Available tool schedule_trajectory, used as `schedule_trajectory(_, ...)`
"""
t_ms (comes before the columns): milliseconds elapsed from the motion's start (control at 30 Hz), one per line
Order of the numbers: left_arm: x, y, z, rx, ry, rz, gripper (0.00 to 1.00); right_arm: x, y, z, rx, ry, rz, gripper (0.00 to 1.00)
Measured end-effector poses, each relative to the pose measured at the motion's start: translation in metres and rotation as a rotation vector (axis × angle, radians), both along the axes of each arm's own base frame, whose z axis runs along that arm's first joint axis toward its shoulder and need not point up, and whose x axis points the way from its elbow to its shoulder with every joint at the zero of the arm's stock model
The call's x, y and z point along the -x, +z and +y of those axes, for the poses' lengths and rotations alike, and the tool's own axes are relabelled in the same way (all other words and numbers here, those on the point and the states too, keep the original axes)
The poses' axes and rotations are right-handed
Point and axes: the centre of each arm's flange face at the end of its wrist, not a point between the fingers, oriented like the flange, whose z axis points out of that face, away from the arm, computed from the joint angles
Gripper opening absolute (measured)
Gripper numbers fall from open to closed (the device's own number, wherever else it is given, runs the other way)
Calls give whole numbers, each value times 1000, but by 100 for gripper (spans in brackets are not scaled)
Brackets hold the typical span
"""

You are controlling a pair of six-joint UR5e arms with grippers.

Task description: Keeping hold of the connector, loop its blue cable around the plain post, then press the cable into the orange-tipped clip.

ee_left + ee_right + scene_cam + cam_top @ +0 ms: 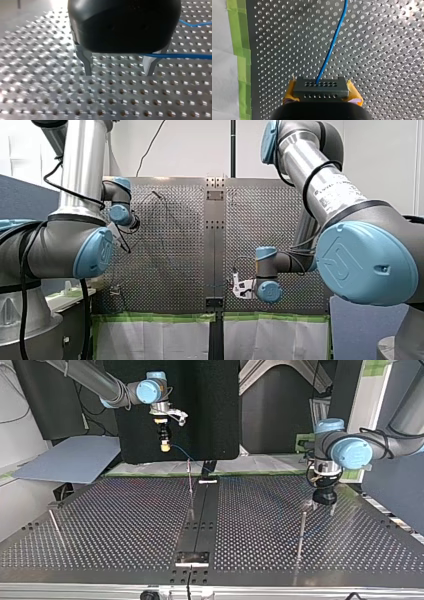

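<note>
Dark screen [200,410] and pale walls [190,145] frame the perforated steel bench [115,525], edged in green tape [237,37]. Three thin posts [301,532] stand on it, and I cannot pick out which carries the orange tip. My right pincer [322,96], yellow pads clamped on the grey connector [321,87], hangs high over the bench's taped edge. The blue cable [332,47] drops from the connector toward the middle post [190,490]. My left pincer [118,72], fingers apart and empty, sits low over the bench, with the cable crossing by one finger. To loop well, I judge: hold the grip firm, swing the connector wide round the post, and keep the cable low with gentle slack so it cannot tug free.
</note>
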Motion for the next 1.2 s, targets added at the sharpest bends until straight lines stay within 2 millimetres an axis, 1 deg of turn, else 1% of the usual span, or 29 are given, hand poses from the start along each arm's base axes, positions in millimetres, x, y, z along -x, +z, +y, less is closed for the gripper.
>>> schedule_trajectory(200,7,16,8,38,1,-71,98,0,0,0,2,1,-2,0)
schedule_trajectory(367,11,15,9,48,-25,-77,98,-1,0,0,2,4,-4,0)
schedule_trajectory(533,16,7,4,52,-69,-60,98,-1,0,0,2,5,-4,0)
schedule_trajectory(633,19,6,0,52,-97,-53,98,-1,0,0,2,6,-4,0)
schedule_trajectory(900,30,29,-8,46,-169,-88,98,-2,0,1,3,8,-4,0)
schedule_trajectory(1200,38,28,-17,51,-231,-70,98,-3,1,1,5,9,-7,0)
